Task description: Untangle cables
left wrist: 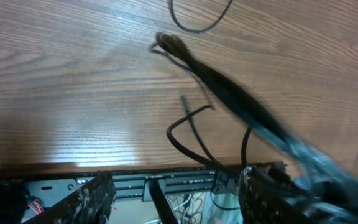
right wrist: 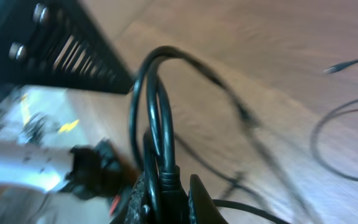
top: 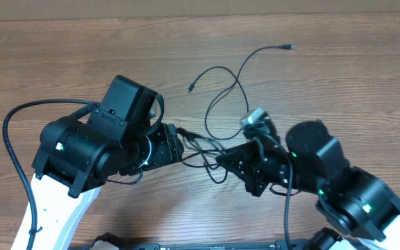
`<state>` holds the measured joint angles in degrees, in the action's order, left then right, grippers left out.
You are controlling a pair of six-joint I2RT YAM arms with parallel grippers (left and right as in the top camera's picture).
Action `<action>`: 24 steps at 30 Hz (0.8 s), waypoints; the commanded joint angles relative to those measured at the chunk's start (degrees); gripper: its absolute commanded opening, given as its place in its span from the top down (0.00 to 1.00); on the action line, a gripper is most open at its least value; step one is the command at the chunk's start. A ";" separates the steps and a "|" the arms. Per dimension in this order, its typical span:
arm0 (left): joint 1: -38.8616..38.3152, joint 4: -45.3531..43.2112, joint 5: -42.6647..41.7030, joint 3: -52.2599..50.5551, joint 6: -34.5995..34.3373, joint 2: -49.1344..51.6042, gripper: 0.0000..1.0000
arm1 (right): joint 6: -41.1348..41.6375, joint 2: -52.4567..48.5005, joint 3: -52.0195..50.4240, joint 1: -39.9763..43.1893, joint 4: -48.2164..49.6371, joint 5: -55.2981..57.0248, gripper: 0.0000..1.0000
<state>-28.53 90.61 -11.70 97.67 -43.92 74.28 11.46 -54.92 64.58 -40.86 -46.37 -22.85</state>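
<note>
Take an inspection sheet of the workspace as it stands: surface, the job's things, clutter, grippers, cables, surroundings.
Surface: wooden table, bare grain, no spills seen.
Job's things: thin black cables tangled between the two arms; two plug tips lie free farther out.
Clutter: nothing seen.
Grippers: left gripper has its jaws apart with strands lying between them, none pinched; right gripper has its jaws shut on looped cables.
Cables: a thick arm wire arcs beside the left arm, apart from the tangle.
Surroundings: black slotted frame at the table edge; everything beyond it is blurred.
</note>
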 commanded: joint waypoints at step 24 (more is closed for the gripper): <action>9.35 3.91 3.06 1.29 -13.53 -0.04 0.37 | -10.08 -3.08 0.76 0.04 1.22 -13.29 0.96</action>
<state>-19.90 95.00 -8.16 97.67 -56.01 74.28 2.52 -58.41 64.58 -40.86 -45.84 -35.24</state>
